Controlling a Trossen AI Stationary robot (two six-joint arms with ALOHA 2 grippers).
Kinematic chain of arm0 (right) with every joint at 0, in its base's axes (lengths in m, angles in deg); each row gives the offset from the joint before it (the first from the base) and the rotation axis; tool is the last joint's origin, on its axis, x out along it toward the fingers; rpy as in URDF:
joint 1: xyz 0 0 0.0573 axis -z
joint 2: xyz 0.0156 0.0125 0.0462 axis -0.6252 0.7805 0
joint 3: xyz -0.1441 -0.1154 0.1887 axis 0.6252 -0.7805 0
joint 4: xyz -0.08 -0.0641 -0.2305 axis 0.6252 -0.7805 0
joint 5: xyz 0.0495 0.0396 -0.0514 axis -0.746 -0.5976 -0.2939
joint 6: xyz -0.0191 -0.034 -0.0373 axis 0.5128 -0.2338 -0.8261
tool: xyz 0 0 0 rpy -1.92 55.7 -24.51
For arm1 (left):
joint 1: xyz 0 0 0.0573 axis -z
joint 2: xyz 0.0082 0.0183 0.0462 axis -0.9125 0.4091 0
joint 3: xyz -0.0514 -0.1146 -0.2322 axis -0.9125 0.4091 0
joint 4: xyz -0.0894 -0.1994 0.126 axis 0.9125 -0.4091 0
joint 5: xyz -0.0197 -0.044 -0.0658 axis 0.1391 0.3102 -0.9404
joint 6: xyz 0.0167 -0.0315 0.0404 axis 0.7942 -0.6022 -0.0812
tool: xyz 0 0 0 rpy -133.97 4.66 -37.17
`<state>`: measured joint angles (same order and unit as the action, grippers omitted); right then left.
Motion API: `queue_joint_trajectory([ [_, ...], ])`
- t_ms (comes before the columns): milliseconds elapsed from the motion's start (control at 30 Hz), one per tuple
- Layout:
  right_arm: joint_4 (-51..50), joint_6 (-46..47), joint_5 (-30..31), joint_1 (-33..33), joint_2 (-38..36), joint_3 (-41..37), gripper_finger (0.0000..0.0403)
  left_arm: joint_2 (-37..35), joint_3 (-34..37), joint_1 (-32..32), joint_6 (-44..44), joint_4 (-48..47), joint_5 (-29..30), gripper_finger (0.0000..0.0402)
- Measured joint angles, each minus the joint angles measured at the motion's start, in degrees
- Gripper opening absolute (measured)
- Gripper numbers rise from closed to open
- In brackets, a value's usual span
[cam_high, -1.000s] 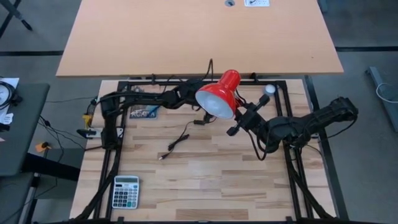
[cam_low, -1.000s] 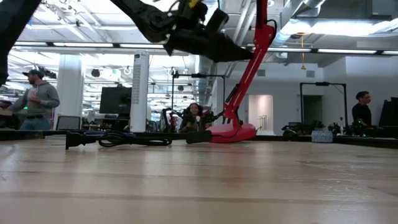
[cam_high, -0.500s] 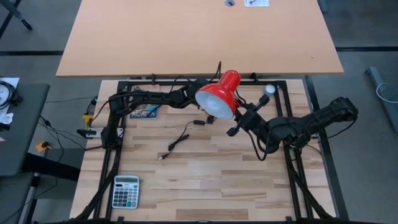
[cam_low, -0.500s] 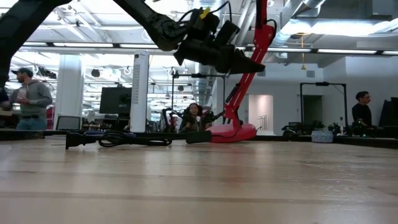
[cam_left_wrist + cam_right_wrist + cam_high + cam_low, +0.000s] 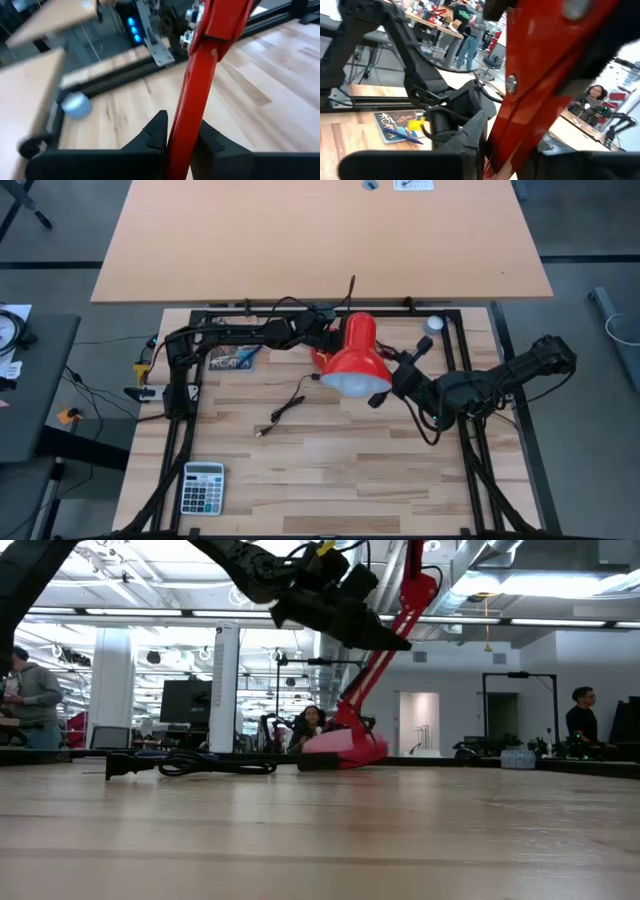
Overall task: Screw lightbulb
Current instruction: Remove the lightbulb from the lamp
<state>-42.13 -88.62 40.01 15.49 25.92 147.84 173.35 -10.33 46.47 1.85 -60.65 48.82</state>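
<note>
Red lamp arm point(image 5: 192, 95) between left gripper point(image 5: 177, 137) fingers

I am working in a large open-plan robotics lab. Beyond the wooden tabletop point(image 5: 320, 840) I see ceiling lights, exposed ducts, monitors point(image 5: 186, 700) and several people point(image 5: 583, 720) at workstations.

Bright even light, wrist views motion-blurred

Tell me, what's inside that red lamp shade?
Seen from above, the red lamp shade shows only a pale interior near its rim; no bulb shows there. Deeper inside is hidden. A small white container lies apart at the table's far edge.
</note>
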Motion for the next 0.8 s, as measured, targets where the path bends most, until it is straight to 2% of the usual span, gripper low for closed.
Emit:
queue_joint_trajectory([
  [133, 0.0, 0.5, 2.0, 0.0, -0.3, 0.0, 0.0103, -1.9, 0.1, 0.3, -3.4, -6.7, 0.0, 0.0037],
  [300, 0.0, -0.4, 4.2, -0.3, -0.4, 0.0, 0.017, -4.0, 0.3, 0.6, -6.3, -15.1, 0.4, 0.0035],
  [467, 0.1, -3.4, 11.4, -1.6, -0.8, 0.0, 0.0228, -6.8, 0.3, 1.0, -7.1, -22.7, 5.2, 0.0035],
  [600, 0.2, -5.3, 14.5, -4.3, -1.1, 0.0, 0.0247, -9.3, 0.4, 1.1, -8.5, -27.4, 9.5, 0.0033],
  [800, 0.2, -5.3, 17.3, -10.1, -1.6, 0.0, 0.0248, -12.5, 0.4, 1.2, -7.6, -34.1, 9.1, 0.0021],
])
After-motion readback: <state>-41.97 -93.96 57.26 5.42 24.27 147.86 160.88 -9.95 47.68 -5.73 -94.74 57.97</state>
